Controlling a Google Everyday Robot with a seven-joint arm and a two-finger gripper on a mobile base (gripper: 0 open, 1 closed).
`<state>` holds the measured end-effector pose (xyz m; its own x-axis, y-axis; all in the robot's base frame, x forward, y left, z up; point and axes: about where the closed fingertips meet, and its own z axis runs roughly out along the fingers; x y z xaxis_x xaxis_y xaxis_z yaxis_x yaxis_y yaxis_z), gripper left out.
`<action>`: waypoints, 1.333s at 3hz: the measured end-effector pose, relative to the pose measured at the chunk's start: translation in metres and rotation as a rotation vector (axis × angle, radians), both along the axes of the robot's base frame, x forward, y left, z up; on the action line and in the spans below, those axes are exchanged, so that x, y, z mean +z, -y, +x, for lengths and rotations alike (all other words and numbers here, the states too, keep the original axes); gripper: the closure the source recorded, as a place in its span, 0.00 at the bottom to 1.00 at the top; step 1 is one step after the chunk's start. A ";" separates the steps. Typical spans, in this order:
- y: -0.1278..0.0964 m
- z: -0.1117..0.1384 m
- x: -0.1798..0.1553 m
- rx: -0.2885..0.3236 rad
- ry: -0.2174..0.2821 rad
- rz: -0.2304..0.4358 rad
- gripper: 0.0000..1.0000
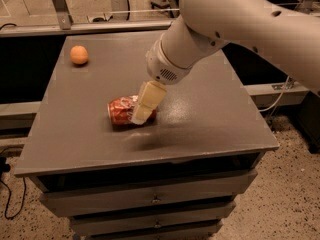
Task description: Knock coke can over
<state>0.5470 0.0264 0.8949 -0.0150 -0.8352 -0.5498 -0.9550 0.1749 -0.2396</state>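
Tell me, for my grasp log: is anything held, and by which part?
It cannot be told: the gripper comes down over one end of the coke can, which lies on its side on the table.

The coke can lies on its side near the middle of the grey table, its length running left to right. The gripper reaches down at a slant over the can's right part, covering it. The white arm comes in from the upper right. An orange sits well apart, near the table's far left corner. Drawers show below the tabletop.
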 end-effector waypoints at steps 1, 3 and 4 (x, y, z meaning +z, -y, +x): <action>0.013 -0.004 0.012 0.027 0.010 0.046 0.00; 0.118 -0.008 0.043 0.056 0.032 0.193 0.00; 0.124 -0.010 0.050 0.068 0.045 0.201 0.00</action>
